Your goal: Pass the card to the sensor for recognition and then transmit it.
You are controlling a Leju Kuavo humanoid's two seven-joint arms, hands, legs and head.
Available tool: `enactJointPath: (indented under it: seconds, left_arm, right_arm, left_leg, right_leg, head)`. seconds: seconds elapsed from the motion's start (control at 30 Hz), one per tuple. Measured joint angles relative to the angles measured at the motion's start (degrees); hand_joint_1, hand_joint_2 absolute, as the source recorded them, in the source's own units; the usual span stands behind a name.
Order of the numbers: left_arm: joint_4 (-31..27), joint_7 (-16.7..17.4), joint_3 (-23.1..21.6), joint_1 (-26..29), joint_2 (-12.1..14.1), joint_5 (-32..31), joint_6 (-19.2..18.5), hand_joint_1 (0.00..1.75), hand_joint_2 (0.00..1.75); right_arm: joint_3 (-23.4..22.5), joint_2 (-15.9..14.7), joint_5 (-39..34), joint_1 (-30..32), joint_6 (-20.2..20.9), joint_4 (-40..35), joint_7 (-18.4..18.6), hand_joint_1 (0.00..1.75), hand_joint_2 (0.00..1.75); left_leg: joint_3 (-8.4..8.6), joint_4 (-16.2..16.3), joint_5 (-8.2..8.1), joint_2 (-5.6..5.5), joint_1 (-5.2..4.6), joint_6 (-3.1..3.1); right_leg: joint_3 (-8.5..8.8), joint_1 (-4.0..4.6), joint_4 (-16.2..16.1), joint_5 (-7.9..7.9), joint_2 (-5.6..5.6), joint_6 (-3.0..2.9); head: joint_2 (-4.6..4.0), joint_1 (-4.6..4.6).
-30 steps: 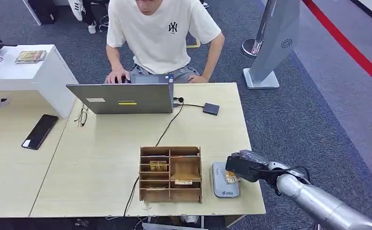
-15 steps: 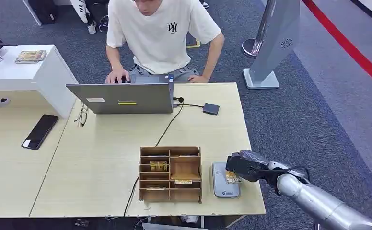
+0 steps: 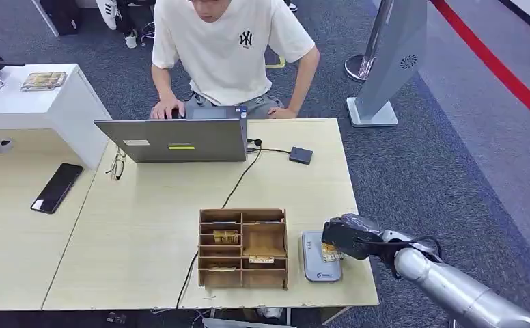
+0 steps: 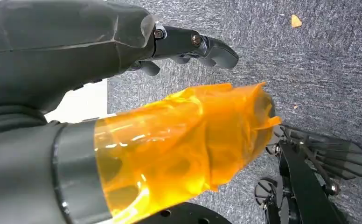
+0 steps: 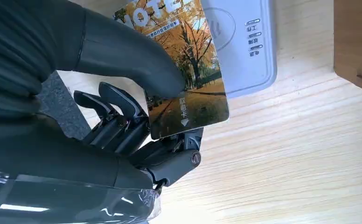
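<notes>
Currently: right hand pinching card betw. thumb and fingers, card's long axis running out from the hand, free end lying over grey sensor at table edge. Left hand hanging over carpet, fingers apart, holding nothing. Wooden organiser sitting just beside sensor, cards showing in several compartments. Person sitting at laptop across table.
</notes>
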Motion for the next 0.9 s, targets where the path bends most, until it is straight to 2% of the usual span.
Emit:
enactJointPath:
  seconds: [0.9]
  left_arm:
    - [0.0,-0.07,0.0,0.0,0.22,0.0,0.07,0.0,0.0]
  right_arm:
    - [0.0,0.0,0.26,0.02,-0.2,0.0,0.09,1.75,1.75]
  left_leg:
    - [0.01,0.0,0.0,0.0,0.0,0.0]
  right_leg:
    - [0.0,0.0,0.0,0.0,0.0,0.0]
  head:
    - [0.0,0.0]
